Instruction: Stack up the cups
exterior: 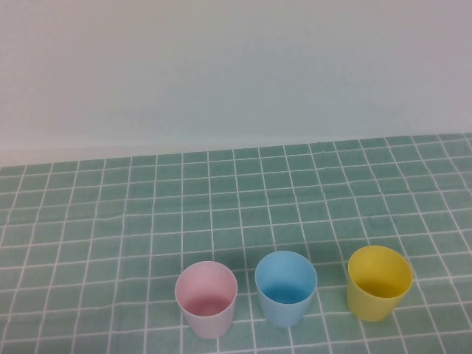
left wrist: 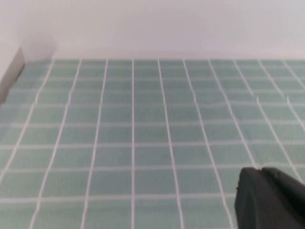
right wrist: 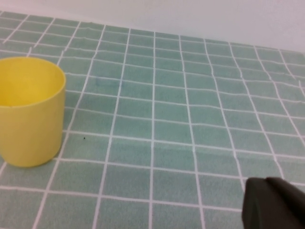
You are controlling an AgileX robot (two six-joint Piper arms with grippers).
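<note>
We found the left end effector (left wrist: 269, 198) only as a dark tip at the edge of its own wrist view, clenched on nothing, over bare green tiled bench (left wrist: 143, 133); it did not appear in the high view. The right end effector (right wrist: 274, 202) was likewise a dark tip in its wrist view, clenched and empty, with the yellow cup (right wrist: 29, 112) standing well apart from it.

Outward from there, in the high view the three cups stood upright in a row at six o'clock on the bench (exterior: 110, 221): the pink cup (exterior: 206, 299) toward seven, the blue cup (exterior: 286, 287) at six, the yellow cup (exterior: 378, 282) toward five. Each stood apart from its neighbour, mouth up.

We judged that no stacking was done; every cup remained to be lifted and nested.
</note>
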